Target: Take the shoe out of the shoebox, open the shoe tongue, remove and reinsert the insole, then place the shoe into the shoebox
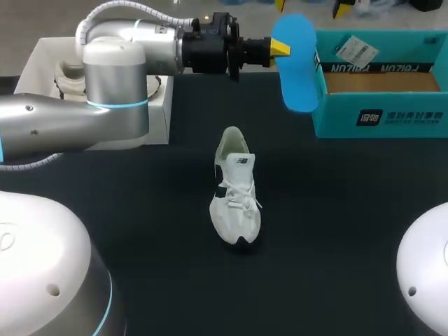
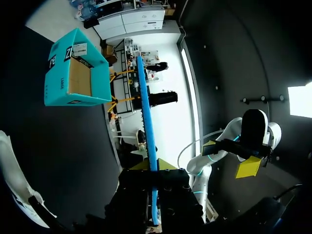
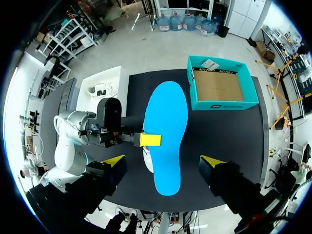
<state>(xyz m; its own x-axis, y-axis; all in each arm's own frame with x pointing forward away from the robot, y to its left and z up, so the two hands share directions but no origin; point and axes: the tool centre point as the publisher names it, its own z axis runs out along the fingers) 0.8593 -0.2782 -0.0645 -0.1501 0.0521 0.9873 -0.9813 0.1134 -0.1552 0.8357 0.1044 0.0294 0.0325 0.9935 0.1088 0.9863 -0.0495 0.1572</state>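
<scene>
Left tool (image 1: 280,47) grips insole (image 1: 297,70); insole hides shoebox (image 1: 381,115) near corner.

- The insole (image 1: 297,63) is coloured bright blue
- The shoe (image 1: 236,199) is seen in white, marked with black
- The shoebox (image 1: 381,115) is coloured teal, lined brown inside

The left arm (image 1: 105,112) is showing brushed silver cylinders, a light-blue ring (image 1: 115,103) banding its joint; a white ribbed hose (image 1: 98,15) is curving over its top; the left gripper (image 1: 282,47) is showing a black blocky body and yellow tips; a glossy white dome (image 1: 42,266), dotted with small holes, is edging itself in light blue; a second white dome (image 1: 428,262) is bearing one hole; the right gripper (image 3: 162,161) is wearing yellow wedges on black fingers.
</scene>
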